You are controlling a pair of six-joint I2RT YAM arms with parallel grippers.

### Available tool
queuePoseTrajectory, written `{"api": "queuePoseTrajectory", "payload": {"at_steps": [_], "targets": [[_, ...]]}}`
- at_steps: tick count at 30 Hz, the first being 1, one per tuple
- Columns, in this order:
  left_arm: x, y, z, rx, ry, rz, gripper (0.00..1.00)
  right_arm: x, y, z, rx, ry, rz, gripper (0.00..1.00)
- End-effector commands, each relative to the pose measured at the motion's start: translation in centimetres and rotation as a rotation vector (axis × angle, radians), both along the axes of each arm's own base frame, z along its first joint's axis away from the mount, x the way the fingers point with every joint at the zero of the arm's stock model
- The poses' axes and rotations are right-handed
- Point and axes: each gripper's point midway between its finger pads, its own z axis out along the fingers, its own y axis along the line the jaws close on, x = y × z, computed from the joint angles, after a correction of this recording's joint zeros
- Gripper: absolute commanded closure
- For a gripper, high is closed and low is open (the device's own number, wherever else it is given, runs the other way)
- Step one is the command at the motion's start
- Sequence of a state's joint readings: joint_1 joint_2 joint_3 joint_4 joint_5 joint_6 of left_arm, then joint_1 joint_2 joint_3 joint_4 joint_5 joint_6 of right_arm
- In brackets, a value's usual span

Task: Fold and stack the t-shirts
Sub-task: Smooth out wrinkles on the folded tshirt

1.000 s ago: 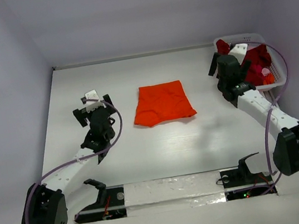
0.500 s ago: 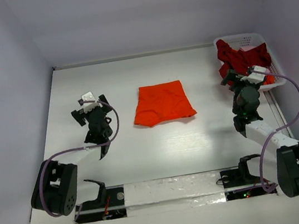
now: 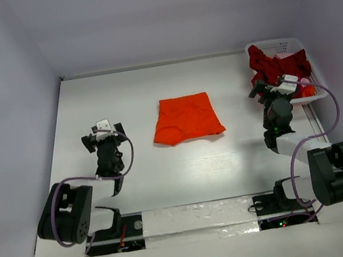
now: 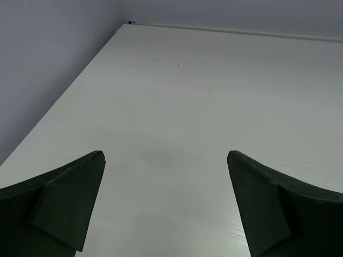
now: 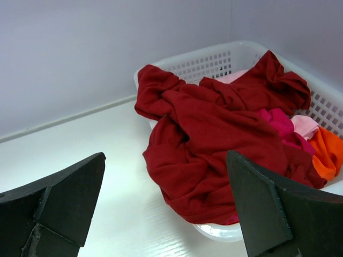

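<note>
The orange t-shirt point(image 3: 186, 118) lies folded flat in the middle of the table. The dark crimson t-shirt point(image 3: 271, 68) is crumpled in the white lattice basket point(image 3: 284, 42) at the back right and hangs over its near rim; it also shows in the right wrist view point(image 5: 214, 144). My right gripper point(image 3: 267, 86) is open and empty, just in front of the basket point(image 5: 214, 64), with its fingertips point(image 5: 80, 176) wide apart. My left gripper point(image 3: 101, 131) is open and empty at the left, over bare table, well left of the orange t-shirt.
The basket also holds pink cloth point(image 5: 292, 126) and a bit of orange cloth point(image 5: 327, 152). Walls close the table at the back, left and right. A taped strip point(image 3: 197, 216) runs along the near edge between the arm bases.
Both arms have drawn back toward their bases. The right gripper stayed close to the basket, with the crimson t-shirt draped over its rim. The left gripper moved nearer and slightly left.
</note>
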State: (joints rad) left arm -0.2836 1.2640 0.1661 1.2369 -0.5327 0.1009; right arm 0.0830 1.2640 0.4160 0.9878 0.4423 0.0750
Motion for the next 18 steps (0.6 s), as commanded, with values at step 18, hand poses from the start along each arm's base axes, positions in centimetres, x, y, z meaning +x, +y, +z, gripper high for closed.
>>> {"api": "queuePoseTrajectory", "payload": {"at_steps": [18], "targets": [[2.2,3.3,3.5,-0.113,-0.230,0.060,0.01,-1.3,-0.3,2.7,-0.005,-0.186,0.012,0.00]]}}
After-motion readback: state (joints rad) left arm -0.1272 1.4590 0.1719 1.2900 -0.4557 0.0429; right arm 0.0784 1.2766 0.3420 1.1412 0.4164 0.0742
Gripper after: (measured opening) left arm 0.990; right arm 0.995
